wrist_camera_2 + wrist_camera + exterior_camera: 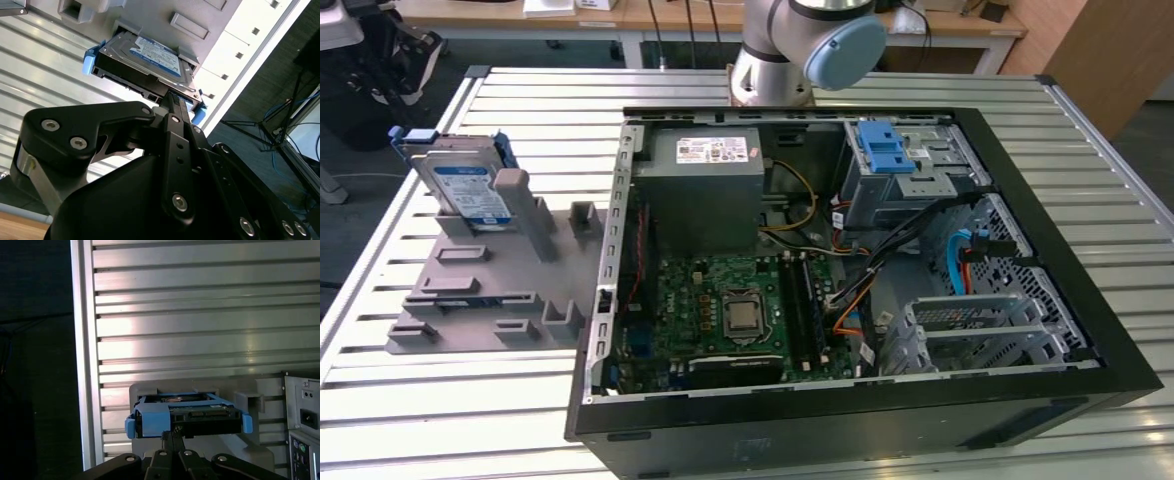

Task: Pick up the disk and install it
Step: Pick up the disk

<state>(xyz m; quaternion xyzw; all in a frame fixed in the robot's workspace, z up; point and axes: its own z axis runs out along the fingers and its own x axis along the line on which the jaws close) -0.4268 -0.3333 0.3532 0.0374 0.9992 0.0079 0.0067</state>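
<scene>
The disk [464, 185] is a silver hard drive with a blue-and-white label in a blue plastic carrier. It stands on edge in a slot at the far end of a grey holder [480, 290], at the exterior view's left. Both wrist views look down on the disk [150, 60] [187, 412] in the holder. My gripper [172, 100] [172, 436] points at the disk's near edge. Its black fingers are pressed together with nothing between them. They are close to the disk.
An open computer case [1067, 260] lies on the slatted metal table [520, 100], with the motherboard [734, 310], a grey power supply [700, 165] and a grey drive cage with a blue latch [887, 150]. The case's rear panel [302, 415] is beside the holder. The table edge [82, 340] is nearby.
</scene>
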